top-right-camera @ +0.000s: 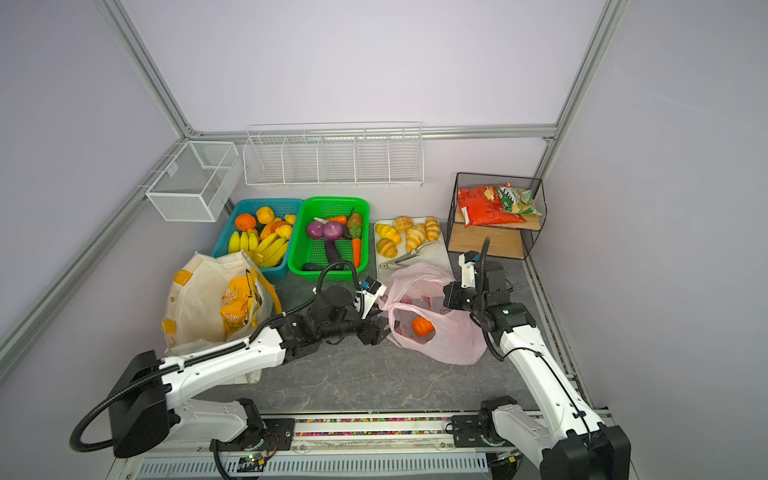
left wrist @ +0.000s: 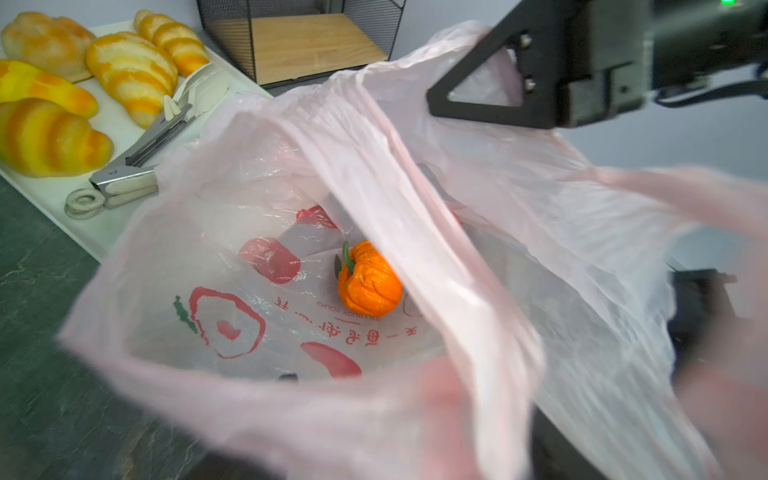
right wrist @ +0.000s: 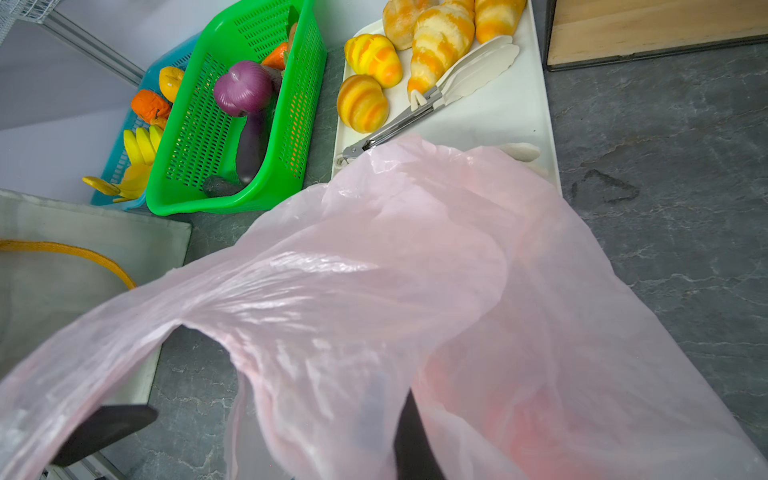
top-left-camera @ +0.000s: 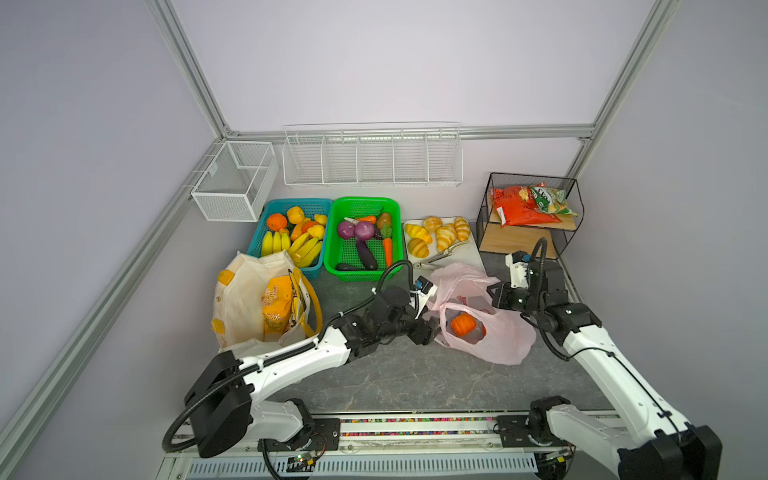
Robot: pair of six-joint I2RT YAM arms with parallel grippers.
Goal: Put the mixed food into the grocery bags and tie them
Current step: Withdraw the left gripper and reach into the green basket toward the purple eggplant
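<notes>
Pinching the pink bag [top-left-camera: 507, 336] tight at its 1 o'clock rim, the right gripper [top-left-camera: 496, 296] holds the mouth up while the left gripper [top-left-camera: 432, 332], jaws spread, sits at 9 o'clock, presumably to prop it open above the orange pumpkin [top-left-camera: 463, 324] inside.

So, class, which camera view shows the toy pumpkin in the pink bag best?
The left wrist view: it looks into the open pink bag, showing the toy pumpkin close, stem included. In both top views the pumpkin is small. The right wrist view shows only the bag's outside.
</notes>
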